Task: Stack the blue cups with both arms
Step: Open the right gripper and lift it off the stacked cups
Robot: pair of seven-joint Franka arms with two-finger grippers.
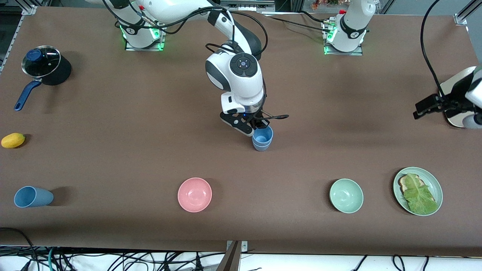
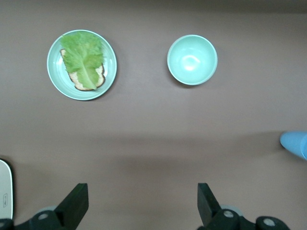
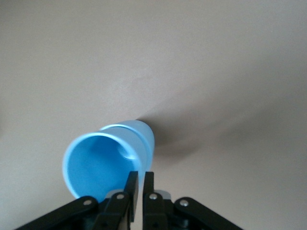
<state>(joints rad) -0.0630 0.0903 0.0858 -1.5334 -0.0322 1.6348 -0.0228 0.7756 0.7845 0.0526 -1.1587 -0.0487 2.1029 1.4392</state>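
Two blue cups are nested upright in the middle of the table: the upper cup (image 1: 263, 134) sits in the lower cup (image 1: 261, 146). My right gripper (image 1: 257, 127) is shut on the rim of the upper cup (image 3: 96, 163), with one finger (image 3: 133, 184) inside it and the other outside. A third blue cup (image 1: 32, 197) lies on its side near the front camera at the right arm's end of the table. My left gripper (image 1: 421, 109) is open and empty (image 2: 141, 194), up over bare table at the left arm's end. The stack shows at the edge of the left wrist view (image 2: 295, 143).
A pink bowl (image 1: 194, 194), a green bowl (image 1: 346, 195) and a green plate (image 1: 437, 184) with toast and lettuce stand nearer the front camera. A lidded black pot (image 1: 43, 66) with a blue handle and a yellow fruit (image 1: 13, 140) lie at the right arm's end.
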